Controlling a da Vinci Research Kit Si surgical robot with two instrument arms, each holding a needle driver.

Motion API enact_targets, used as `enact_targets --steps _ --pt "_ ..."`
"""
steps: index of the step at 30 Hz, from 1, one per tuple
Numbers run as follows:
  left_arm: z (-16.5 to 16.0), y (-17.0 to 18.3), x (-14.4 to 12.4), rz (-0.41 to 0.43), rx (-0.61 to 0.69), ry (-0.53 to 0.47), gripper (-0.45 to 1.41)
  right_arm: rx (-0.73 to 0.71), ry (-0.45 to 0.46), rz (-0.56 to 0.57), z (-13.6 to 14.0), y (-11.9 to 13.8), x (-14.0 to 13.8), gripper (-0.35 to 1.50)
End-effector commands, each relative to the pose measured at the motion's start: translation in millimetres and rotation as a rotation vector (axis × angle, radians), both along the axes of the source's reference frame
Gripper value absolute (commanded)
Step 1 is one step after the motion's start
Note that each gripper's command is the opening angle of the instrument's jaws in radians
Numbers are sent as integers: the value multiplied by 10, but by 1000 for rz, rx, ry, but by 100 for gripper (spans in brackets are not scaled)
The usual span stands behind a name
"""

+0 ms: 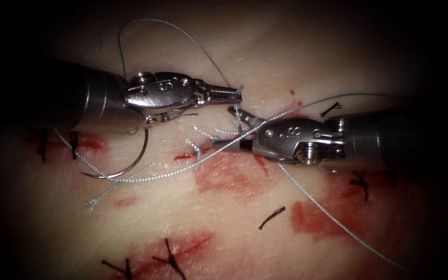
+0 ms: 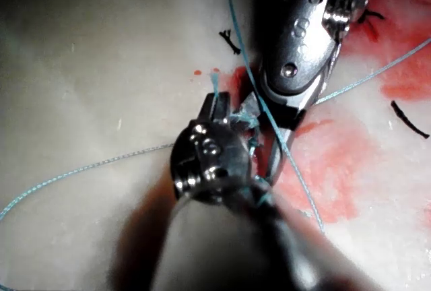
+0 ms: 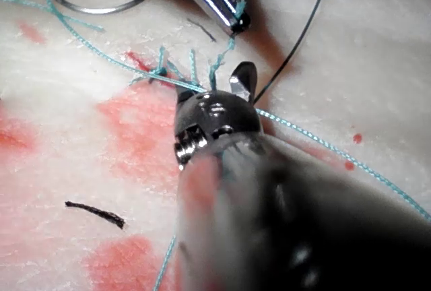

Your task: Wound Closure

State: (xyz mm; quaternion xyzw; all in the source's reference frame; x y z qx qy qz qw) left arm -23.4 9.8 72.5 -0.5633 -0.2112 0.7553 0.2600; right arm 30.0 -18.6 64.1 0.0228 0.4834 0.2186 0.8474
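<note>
Here the tissue (image 1: 234, 218) lies under everything, pale with patches of red fluid (image 1: 224, 179), and the cut (image 1: 211, 148) runs across its middle with short thread ends (image 1: 198, 148) standing up along it. The left tool (image 1: 234, 94) reaches in along a nearly level line, its shaft on the left side and its tip just above the cut. Its jaws are closed on the thread (image 1: 238, 111), on a short piece that rises from the cut. The right tool (image 1: 242, 122) comes from the opposite side, tilted a little upward, and its tip sits just below and beside the left tip; the two are very near, with the short piece between them. Its jaws stand open around that piece, one blade above and one lower, and they hold nothing. A long strand (image 1: 307, 106) crosses over this tool. The needle (image 1: 133, 158) lies free on the tissue to the left of the cut, below the left tool's wrist, its curve open upward and its point to the lower left; it looks not to be in the tissue. It is nearer the left tool.
</note>
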Motion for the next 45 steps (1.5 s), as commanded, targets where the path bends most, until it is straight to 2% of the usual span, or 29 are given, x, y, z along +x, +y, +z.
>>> enact_targets --steps 1,14,29,33,41,45 --pt "5 -2 -5 0 0 0 -45 -1 3 1 2 -1 9 142" --pt "0 -3 -6 -4 3 1 -45 -14 12 21 14 -3 26 138" --pt "0 -3 -5 -7 2 3 -45 -16 45 45 7 6 25 135" --pt "0 -3 -5 -7 2 3 -45 -15 54 50 5 9 25 125" --pt "0 -3 -5 -7 2 3 -45 -17 55 52 6 10 26 118" --pt "0 -3 -5 -10 2 4 -45 -19 57 53 8 9 27 99"
